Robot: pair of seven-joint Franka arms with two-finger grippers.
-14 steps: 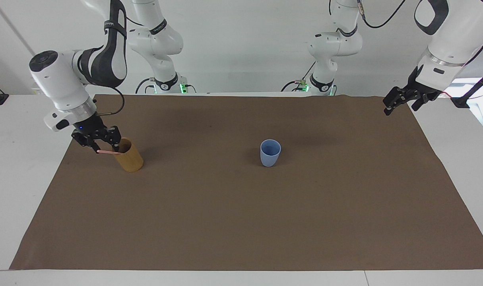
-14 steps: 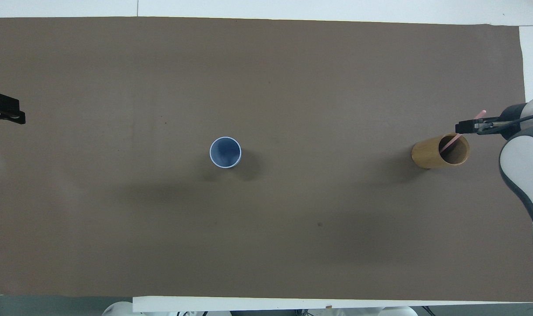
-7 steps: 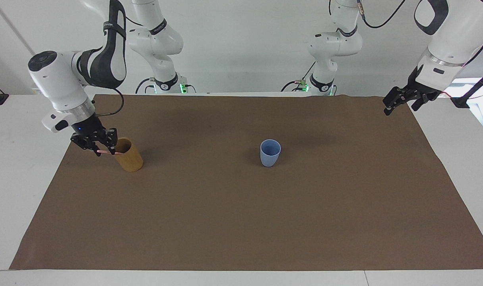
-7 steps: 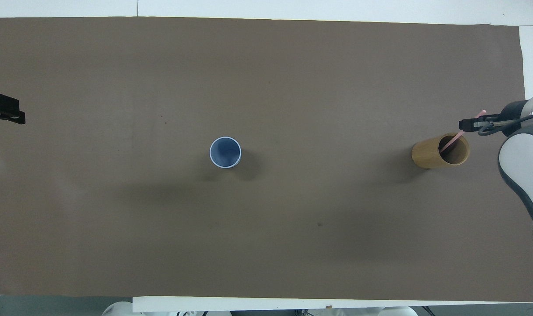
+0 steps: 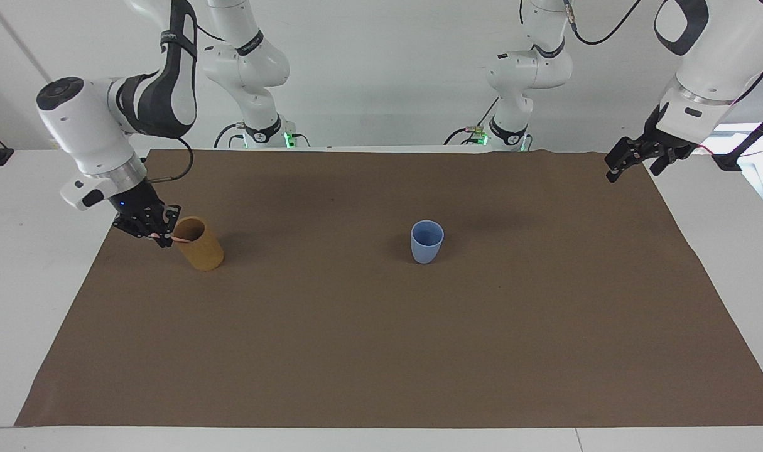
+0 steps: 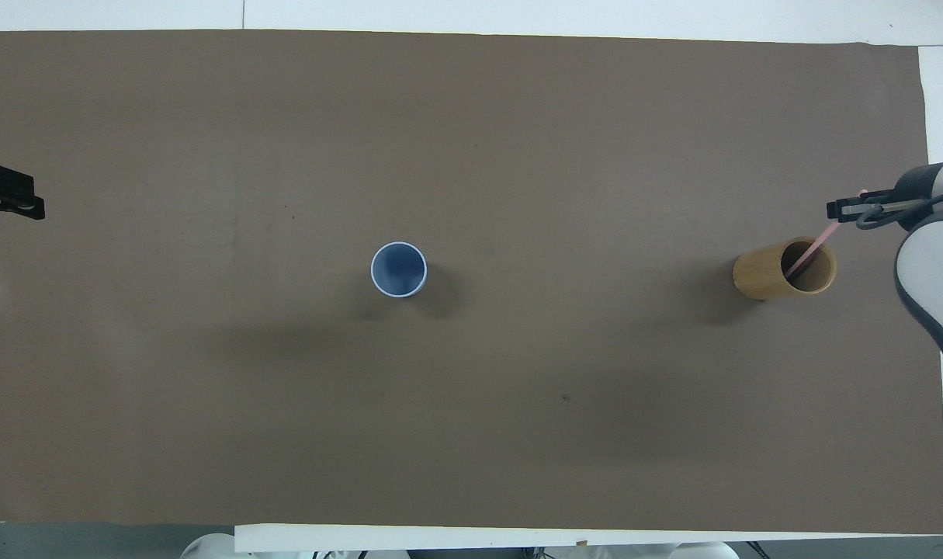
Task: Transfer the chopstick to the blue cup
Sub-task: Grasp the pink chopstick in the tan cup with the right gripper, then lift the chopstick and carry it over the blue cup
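The pale pink chopstick leans out of the tan-yellow cup at the right arm's end of the table. My right gripper is shut on its upper end, just beside the cup's rim. In the overhead view the chopstick slants from the right gripper down into the tan cup. The blue cup stands upright and empty near the middle of the mat, and also shows in the overhead view. My left gripper waits open above the mat's edge at the left arm's end.
A brown mat covers most of the white table. The two cups are the only things on it, with a wide stretch of mat between them.
My right gripper has closed on the chopstick's top. The tan cup has shifted slightly toward the right arm's end of the table. The left arm has not moved.
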